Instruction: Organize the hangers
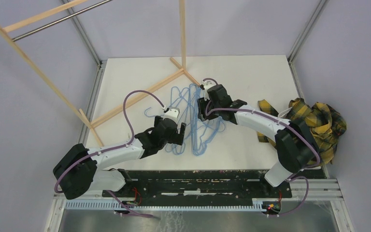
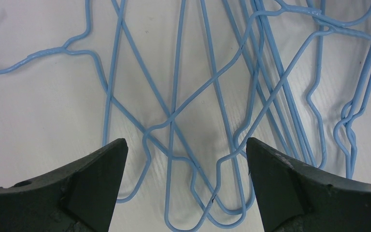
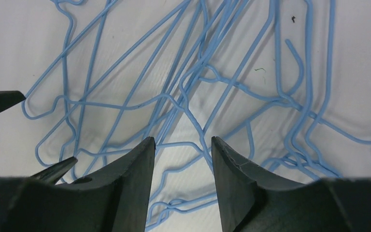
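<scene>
Centre of the white bench (image 1: 256, 79): hangers (image 1: 193, 99) lie flat in one tangled light-blue heap, just beside the foot of the wooden rack (image 1: 140, 96). Left claw (image 2: 186, 145) is spread fully wide and low over the heap's left side. Its fingers (image 2: 96, 169) straddle several crossing wires and grip nothing. Right claw (image 3: 182, 142) is about half open over the heap's far right part, with wire bends showing in the gap, unclamped. Contact with the wires cannot be told for either claw. Plaid cloth (image 1: 319, 121) sits at the bench's right edge.
</scene>
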Controlling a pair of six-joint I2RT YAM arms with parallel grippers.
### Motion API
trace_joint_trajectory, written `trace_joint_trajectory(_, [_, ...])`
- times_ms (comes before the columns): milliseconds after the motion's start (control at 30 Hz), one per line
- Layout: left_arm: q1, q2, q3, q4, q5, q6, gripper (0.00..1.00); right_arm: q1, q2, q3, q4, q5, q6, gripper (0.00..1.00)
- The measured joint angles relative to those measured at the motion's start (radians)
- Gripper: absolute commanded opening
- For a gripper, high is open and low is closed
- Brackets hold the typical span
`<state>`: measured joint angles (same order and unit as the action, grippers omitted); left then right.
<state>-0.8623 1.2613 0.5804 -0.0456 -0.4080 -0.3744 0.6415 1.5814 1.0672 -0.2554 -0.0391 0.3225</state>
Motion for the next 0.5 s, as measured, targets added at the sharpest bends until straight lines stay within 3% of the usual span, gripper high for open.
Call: trace_joint_trajectory(500, [-0.006,-0.165,-0.083,-0.031,-0.002,0.0,0.99,-0.009,0.22,0.117,0.042,0.044,0.012,0.53])
